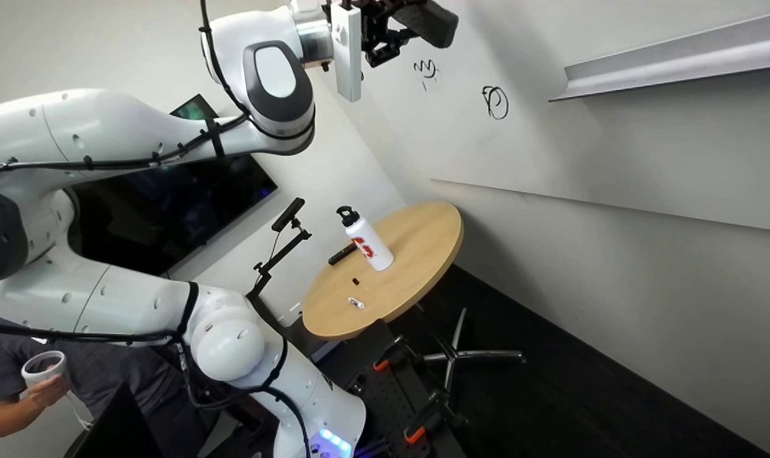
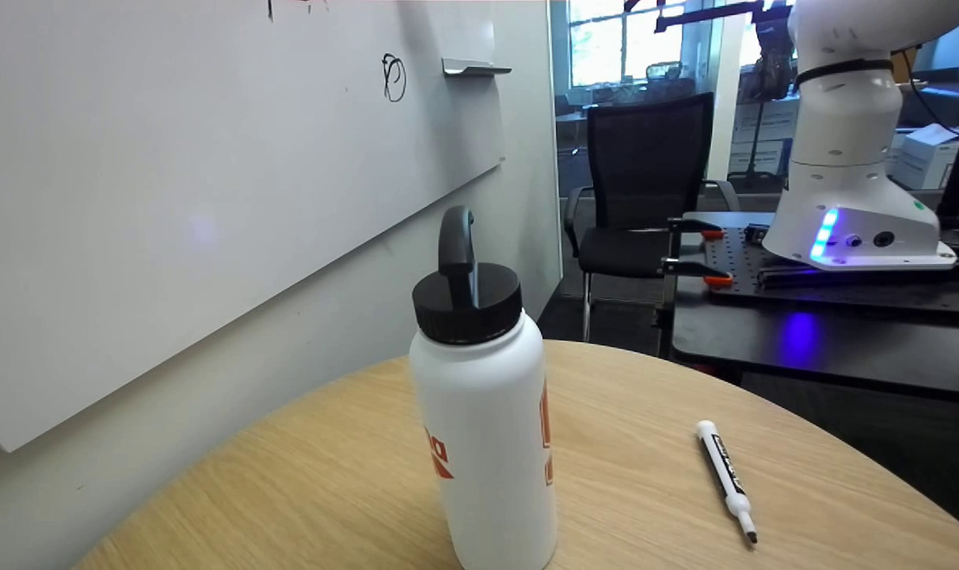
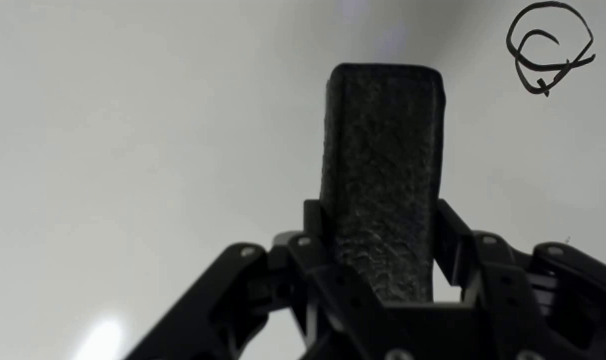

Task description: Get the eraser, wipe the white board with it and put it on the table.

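The eraser (image 3: 388, 150) is a dark block held lengthwise by my gripper (image 3: 380, 220), whose fingers press on both its sides. Its far end points out past the fingertips toward the white board (image 3: 132, 150), which fills the wrist view behind it. Whether eraser and board touch, I cannot tell. A looped black scribble (image 3: 550, 65) lies beyond the eraser, to the upper right. High in an exterior view, the eraser (image 1: 429, 24) appears close to the white board (image 1: 531, 152), near two scribbles. The round tan table (image 1: 416, 254) stands well below. A further exterior view shows the table (image 2: 329, 459) without the gripper.
On the table stand a white bottle (image 2: 483, 443) with red marks and a lying marker (image 2: 728, 483). A small black piece (image 1: 355, 280) and a dark bar (image 1: 342, 254) also lie there. A metal ledge (image 1: 677, 57) juts from the board. A camera arm (image 1: 283, 254) rises behind the table.
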Motion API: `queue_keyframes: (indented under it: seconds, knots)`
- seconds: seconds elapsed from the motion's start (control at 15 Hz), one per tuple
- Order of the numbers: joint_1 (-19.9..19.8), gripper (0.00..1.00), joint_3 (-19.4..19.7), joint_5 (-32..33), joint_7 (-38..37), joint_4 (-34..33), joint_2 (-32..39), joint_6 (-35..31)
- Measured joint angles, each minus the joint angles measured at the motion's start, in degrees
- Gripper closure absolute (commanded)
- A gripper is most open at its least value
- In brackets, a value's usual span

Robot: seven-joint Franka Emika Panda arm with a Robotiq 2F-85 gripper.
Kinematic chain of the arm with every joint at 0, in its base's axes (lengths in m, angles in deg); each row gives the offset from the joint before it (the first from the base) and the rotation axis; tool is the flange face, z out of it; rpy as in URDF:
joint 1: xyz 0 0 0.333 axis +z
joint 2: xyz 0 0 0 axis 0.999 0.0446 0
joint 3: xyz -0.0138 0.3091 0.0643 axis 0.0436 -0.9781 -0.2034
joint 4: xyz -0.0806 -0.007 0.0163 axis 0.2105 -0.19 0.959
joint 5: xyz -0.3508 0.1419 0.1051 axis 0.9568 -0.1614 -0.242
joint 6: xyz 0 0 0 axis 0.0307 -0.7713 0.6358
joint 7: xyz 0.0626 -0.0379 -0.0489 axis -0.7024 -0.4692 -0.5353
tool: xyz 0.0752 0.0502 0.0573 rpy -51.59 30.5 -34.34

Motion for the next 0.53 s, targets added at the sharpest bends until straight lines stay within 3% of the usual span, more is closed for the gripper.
queue_keyframes:
  seconds: [0.27, 0.53]
  knots:
    - [1.54, 0.71, -0.50, 0.21, 0.13, 0.00, -0.42, -0.01]
    - [3.70, 0.71, -6.25, 0.87, 0.17, -0.03, -2.11, 0.90]
